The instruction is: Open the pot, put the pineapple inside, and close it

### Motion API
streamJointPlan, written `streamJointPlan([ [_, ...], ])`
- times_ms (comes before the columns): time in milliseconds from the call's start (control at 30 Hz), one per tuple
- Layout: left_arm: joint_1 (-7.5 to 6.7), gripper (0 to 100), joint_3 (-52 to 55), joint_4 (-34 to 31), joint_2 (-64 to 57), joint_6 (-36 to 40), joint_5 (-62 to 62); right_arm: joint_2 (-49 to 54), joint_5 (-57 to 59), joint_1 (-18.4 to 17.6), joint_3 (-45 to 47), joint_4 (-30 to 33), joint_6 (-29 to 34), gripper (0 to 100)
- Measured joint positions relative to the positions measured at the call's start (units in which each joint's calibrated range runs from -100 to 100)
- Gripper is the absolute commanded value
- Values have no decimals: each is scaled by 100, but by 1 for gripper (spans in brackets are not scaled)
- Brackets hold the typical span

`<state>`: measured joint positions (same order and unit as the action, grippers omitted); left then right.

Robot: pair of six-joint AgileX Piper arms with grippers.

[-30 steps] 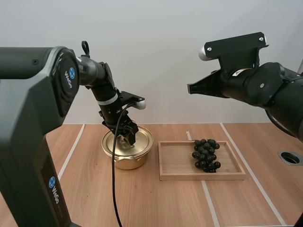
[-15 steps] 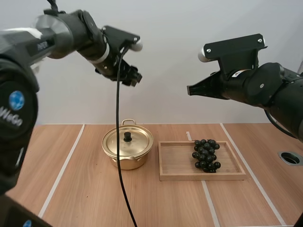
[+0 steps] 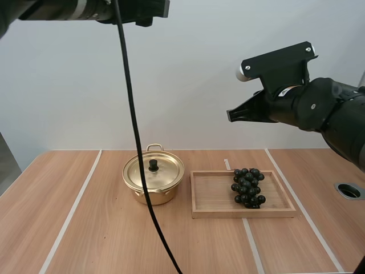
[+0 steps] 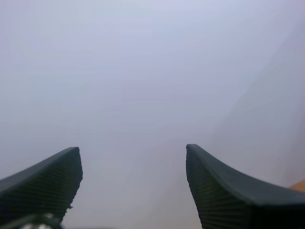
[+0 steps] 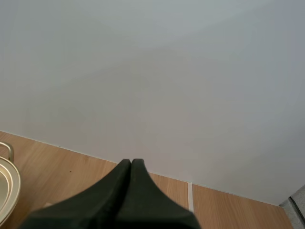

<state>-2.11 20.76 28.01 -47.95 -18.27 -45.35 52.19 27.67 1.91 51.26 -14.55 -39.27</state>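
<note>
Left end effector spread, empty; right end effector pressed together, high over table. Pot lidded, beside wooden tray holding grapes. Bunch likely soft, bruisable. Lid probably light, slick: take knob.

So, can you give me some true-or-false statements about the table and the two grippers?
1. The lid sits on the pot. True.
2. The grapes are inside the pot. False: they lie in the tray.
3. The right gripper is shut on nothing. True.
4. The left gripper is pinching the lid. False: it is open, with nothing between its fingers.
5. In the high view, the tray lies left of the pot. False: it lies to the right of the pot.
</note>
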Motion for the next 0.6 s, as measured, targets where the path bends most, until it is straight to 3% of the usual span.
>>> streamJointPlan([
  [200,10,100,1350,-333,-1161,92,808,0,143,0,0,10,0,0],
  [367,217,100,2798,-502,-2050,137,1003,0,393,0,0,0,0,0],
  [600,317,100,3521,-600,-2868,150,1383,0,660,0,0,-251,9,0],
])
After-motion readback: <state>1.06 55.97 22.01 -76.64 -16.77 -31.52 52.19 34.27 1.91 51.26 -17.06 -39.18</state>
